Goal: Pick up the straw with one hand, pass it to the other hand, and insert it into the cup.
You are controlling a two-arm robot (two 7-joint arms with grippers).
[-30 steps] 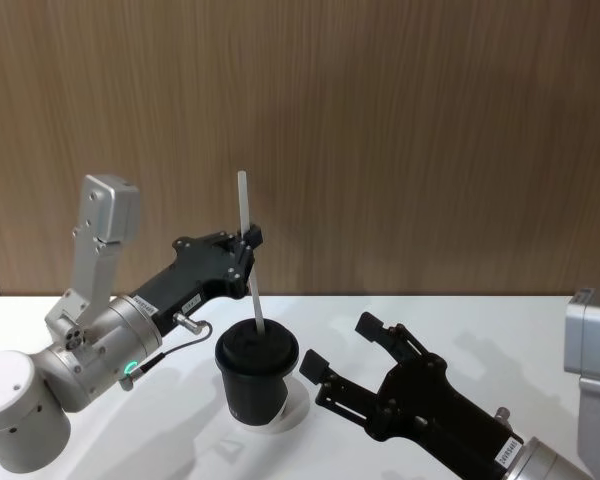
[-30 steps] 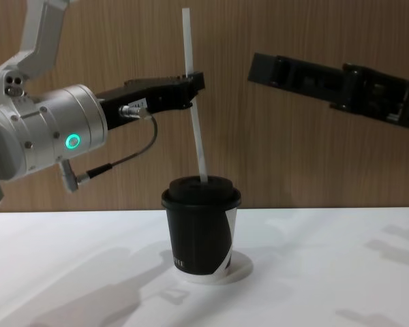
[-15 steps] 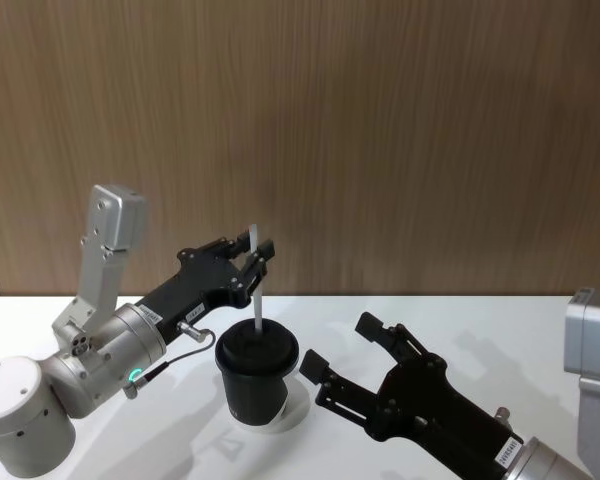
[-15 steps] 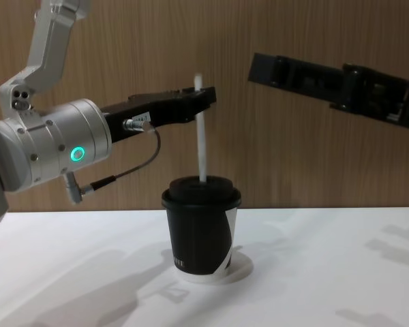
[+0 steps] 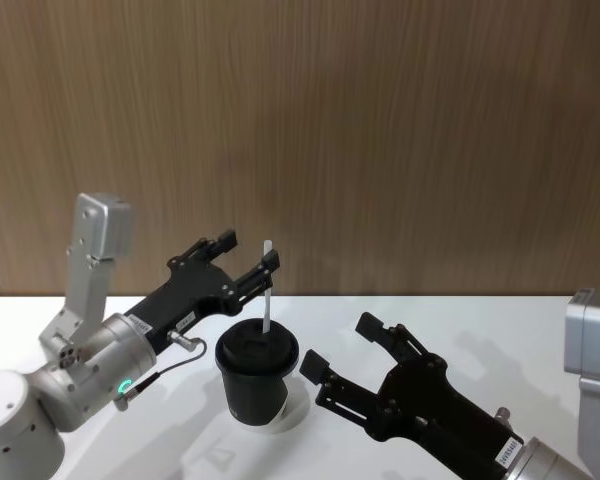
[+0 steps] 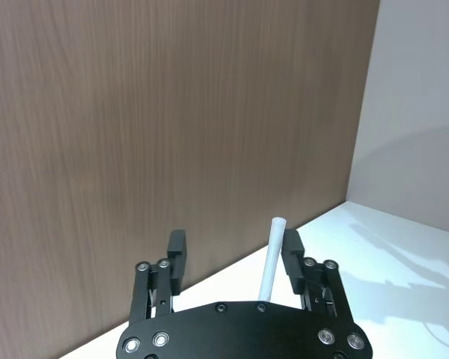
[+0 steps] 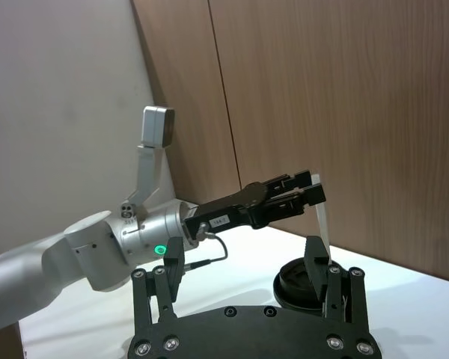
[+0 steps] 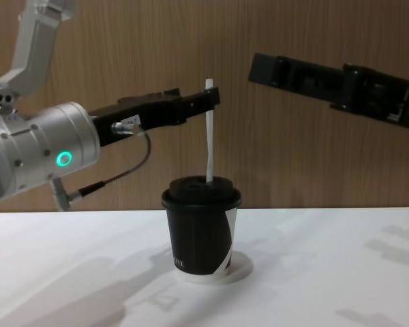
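White table (image 8: 327, 272); straw's (image 8: 208, 129) lower end hidden inside cup (image 8: 200, 231).

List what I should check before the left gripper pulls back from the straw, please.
1. Thin white plastic straw seated in the domed lid of the black paper cup: ok.
2. Left gripper open: ok, it brackets the straw's top.
3. Straw free of both fingers: cannot tell, it stands close beside one finger.
4. Cup upright on the white table: ok.
5. Right gripper apart from the cup: ok, open, at the cup's right.
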